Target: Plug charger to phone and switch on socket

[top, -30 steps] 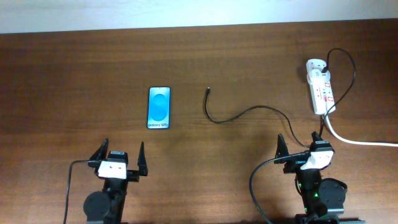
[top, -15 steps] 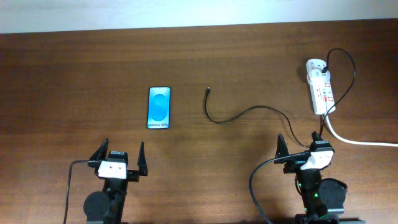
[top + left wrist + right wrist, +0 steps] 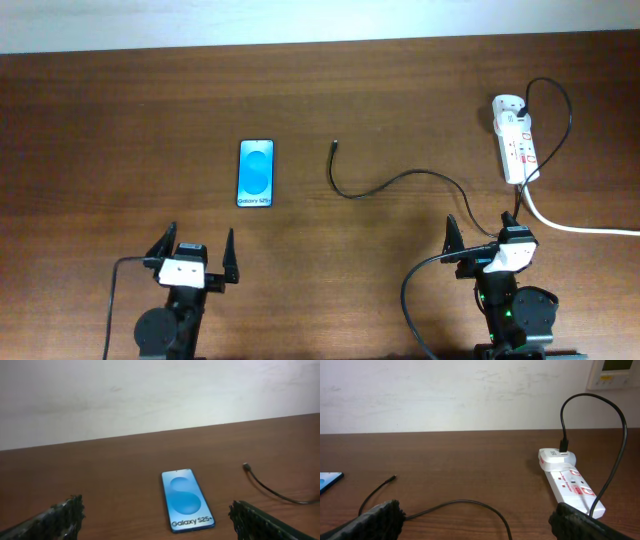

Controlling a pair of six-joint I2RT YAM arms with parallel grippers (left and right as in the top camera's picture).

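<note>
2 arms sit folded low at the table's (image 3: pixel 100 120) near edge, pointing fwd. Left gripper (image 3: pixel 199 231) & right gripper (image 3: pixel 478 217) gape wide, empty. Phone (image 3: pixel 256 173) lies ahead of left; charger (image 3: pixel 334 150) beside it, apart; socket (image 3: pixel 517 145) far right.

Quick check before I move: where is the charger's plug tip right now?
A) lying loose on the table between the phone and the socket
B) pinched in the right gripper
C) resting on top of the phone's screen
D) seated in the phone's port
A: the charger's plug tip lies on the table, apart from the phone, and the right gripper is open and empty.
</note>
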